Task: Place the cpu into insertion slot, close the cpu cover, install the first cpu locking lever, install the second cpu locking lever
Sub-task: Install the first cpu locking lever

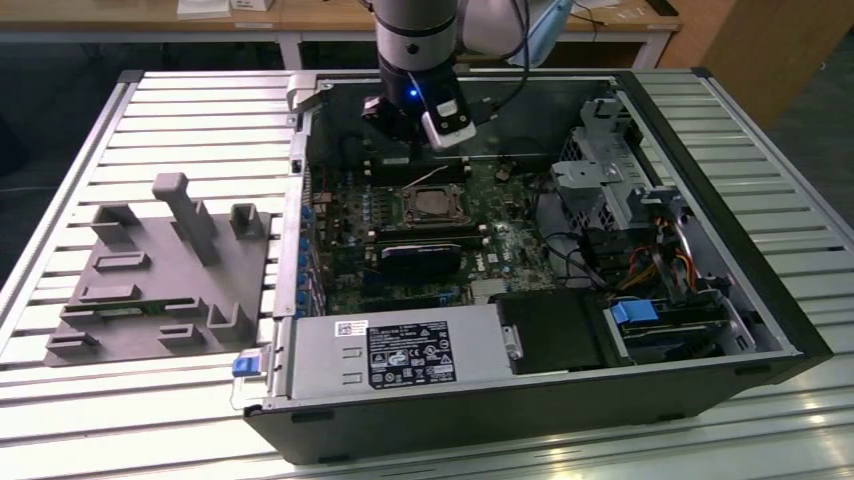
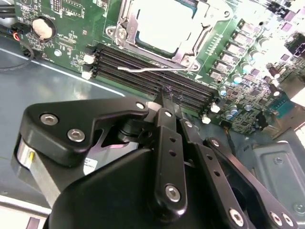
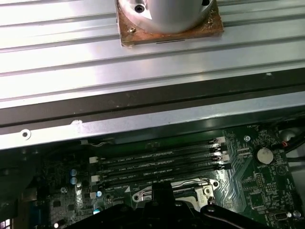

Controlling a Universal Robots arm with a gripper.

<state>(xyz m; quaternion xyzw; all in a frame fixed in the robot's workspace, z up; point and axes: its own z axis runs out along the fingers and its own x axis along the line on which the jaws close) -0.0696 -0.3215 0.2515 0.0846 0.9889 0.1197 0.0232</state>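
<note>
With the cpu (image 2: 159, 21) seated in the slot (image 2: 113, 32) and the cover (image 2: 188, 50) seemingly down, the work looks to be at the first lever (image 2: 143, 69), which lies loose just ahead of the empty pincer (image 2: 164, 98), fingers together, and needs pressing under its catch.

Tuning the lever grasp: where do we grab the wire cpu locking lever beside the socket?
Likely the bent free end of the cpu locking lever, which lies over the memory slots, clear of the cpu cover. It is a thin wire fixed near the cover's corner, so come from above and pinch across it.
</note>
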